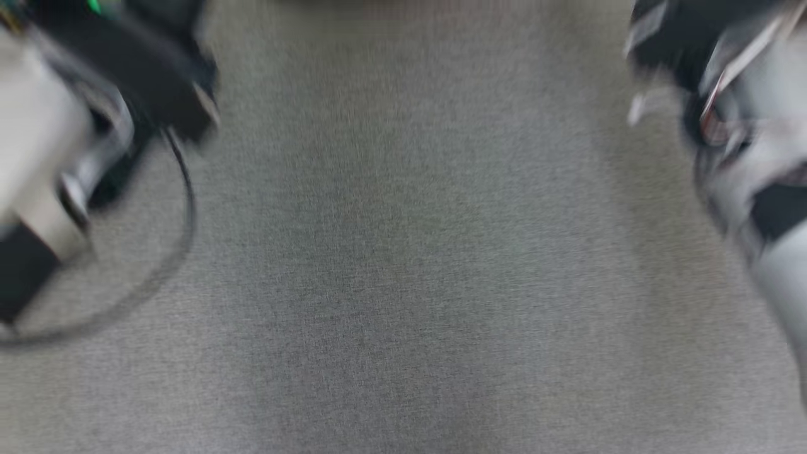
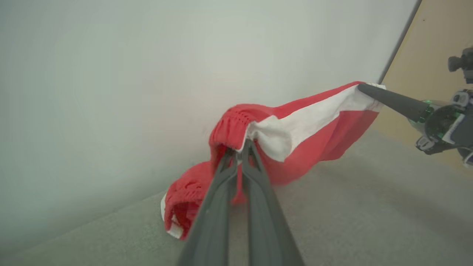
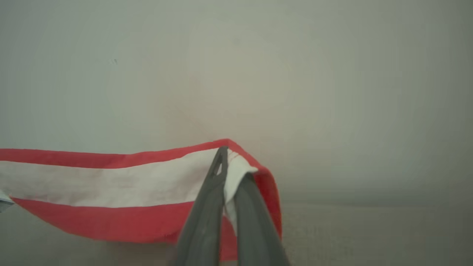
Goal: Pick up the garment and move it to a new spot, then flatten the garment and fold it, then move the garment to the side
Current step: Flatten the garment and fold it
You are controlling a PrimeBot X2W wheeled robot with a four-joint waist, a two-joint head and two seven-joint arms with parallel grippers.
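A red garment (image 2: 310, 122) with a broad white stripe hangs in the air above a grey cloth-covered surface (image 2: 369, 214), stretched between two robot claws. The left gripper (image 2: 242, 149) is pinched closed on the gathered, elastic end of the garment. The right gripper (image 3: 233, 164) is pinched closed on the far corner, where the white stripe meets the hem. Between them the fabric sags in a shallow curve. A loose bunched fold dangles below the left gripper, close above the grey surface; I cannot tell whether it touches. A pale wall (image 2: 111, 74) rises behind the grey surface. This looks like the carry to a new spot, with flattening and folding yet to come. To do it well, I would judge that both claws should travel together at one height over the grey surface, with the fabric lightly taut between them. They should then lower it evenly so it lands spread out rather than heaped, and let go only once it rests on the grey surface.
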